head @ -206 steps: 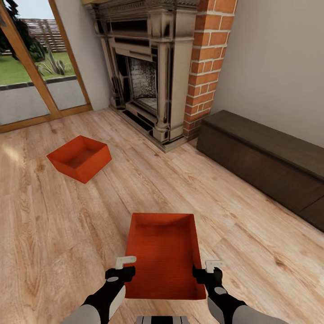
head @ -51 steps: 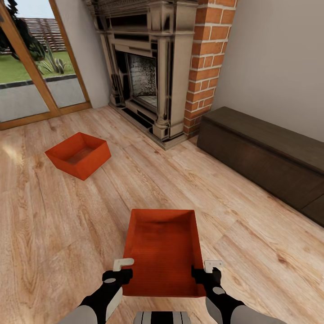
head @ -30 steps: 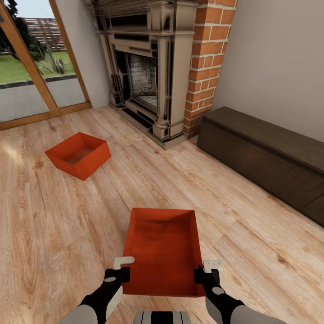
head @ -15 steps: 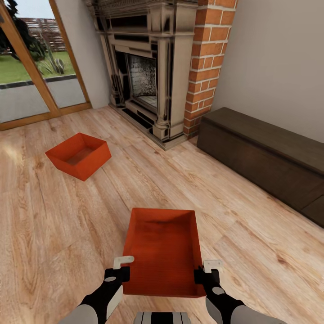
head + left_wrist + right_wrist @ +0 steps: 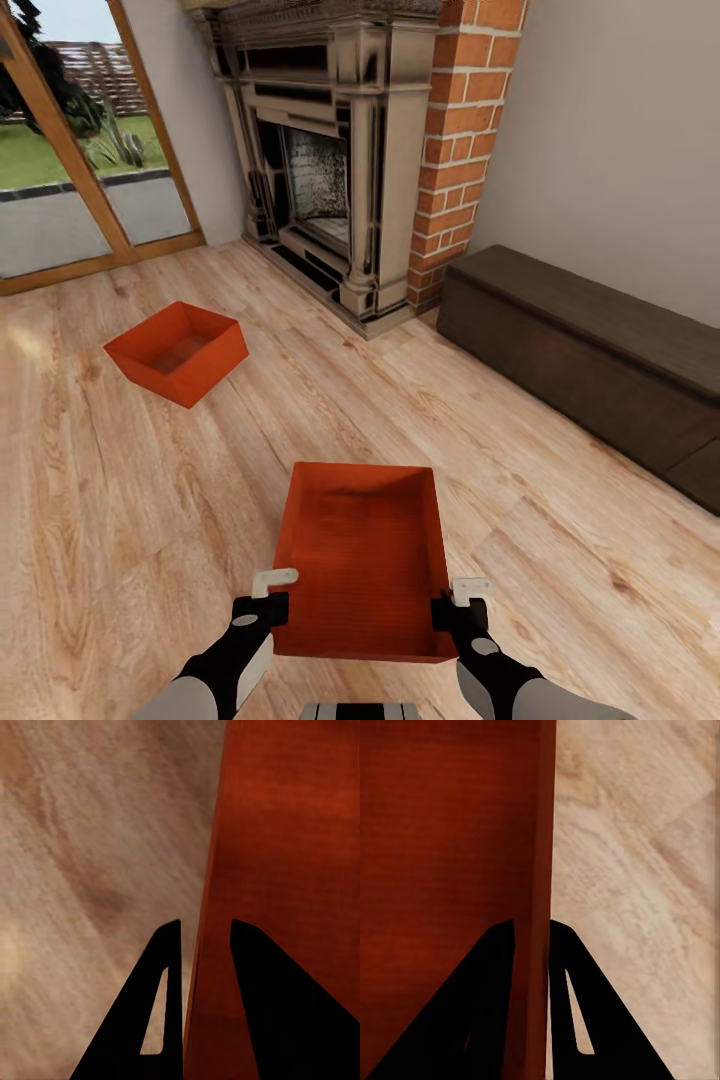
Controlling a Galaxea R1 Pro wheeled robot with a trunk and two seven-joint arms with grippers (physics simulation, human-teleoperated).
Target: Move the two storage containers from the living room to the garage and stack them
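Note:
The near storage container (image 5: 362, 560), an orange-red shallow bin, sits low in front of me over the living room's wood plank floor (image 5: 120, 520). My left gripper (image 5: 280, 592) grips its left wall and my right gripper (image 5: 455, 595) grips its right wall. In the left wrist view the left gripper (image 5: 205, 924) straddles the thin container wall (image 5: 214, 870). In the right wrist view the right gripper (image 5: 531, 924) pinches the container wall (image 5: 544, 832). The second storage container (image 5: 178, 352) rests on the planks farther off to the left.
An ornate fireplace (image 5: 320, 150) with a brick column (image 5: 455, 150) stands ahead. A long dark low bench (image 5: 590, 350) runs along the right wall. Wood-framed glass doors (image 5: 70, 150) are at the far left. Open plank floor lies between the two containers.
The whole room has shifted slightly down in the picture, so the camera moved. The near container and both grippers keep their hold and their place in the view.

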